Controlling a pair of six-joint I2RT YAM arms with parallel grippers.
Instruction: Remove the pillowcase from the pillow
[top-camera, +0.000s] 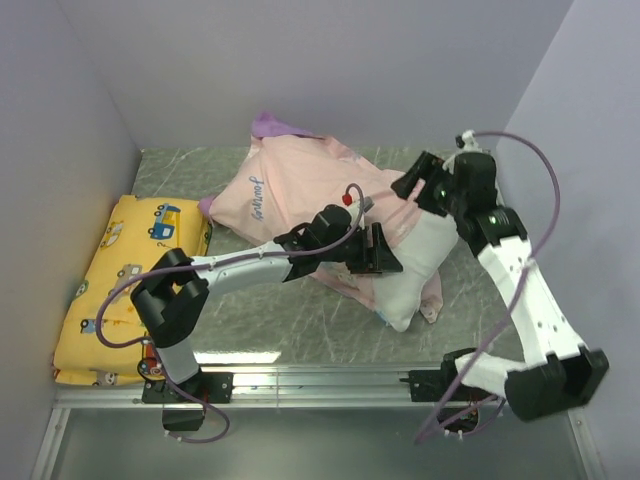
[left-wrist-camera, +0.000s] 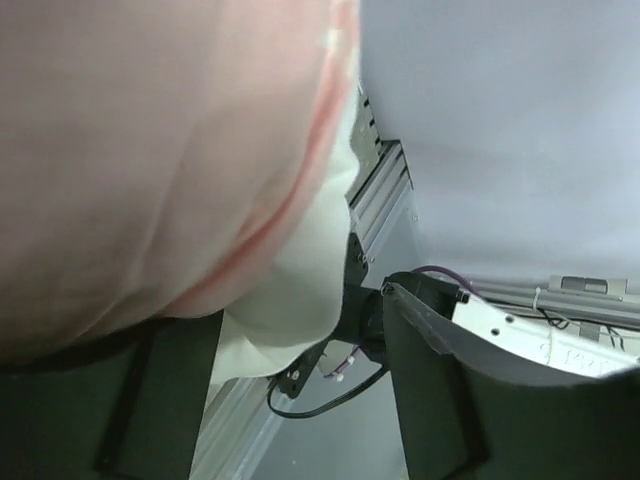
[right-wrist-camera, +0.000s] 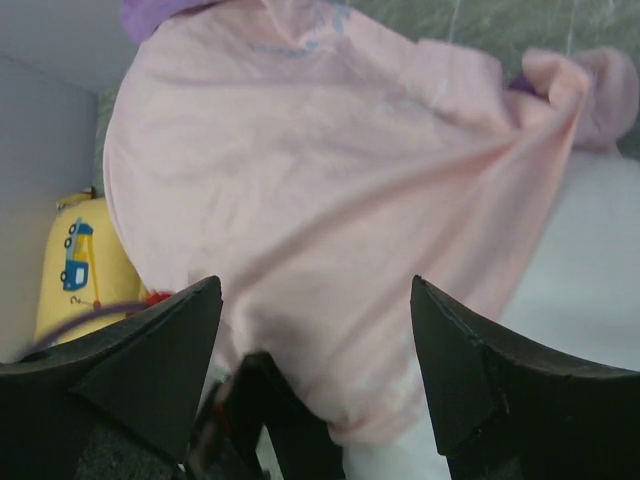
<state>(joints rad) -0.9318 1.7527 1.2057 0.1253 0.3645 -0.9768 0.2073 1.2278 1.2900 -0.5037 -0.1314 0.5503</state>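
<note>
Spread open at the left gripper (top-camera: 375, 250), astride the hem where pillowcase (top-camera: 300, 190) meets pillow (top-camera: 425, 258). Spread open too at the right gripper (top-camera: 415, 182), over the cloth's right edge, grasping nothing. Seems roughly half done: turned inside out, bunched toward the far wall, baring the white near end. Leaves the far half to strip. Lies mid-table on a diagonal, far-left to near-right, bare end pointing near-right, close to the yellow cushion (top-camera: 120, 290).
</note>
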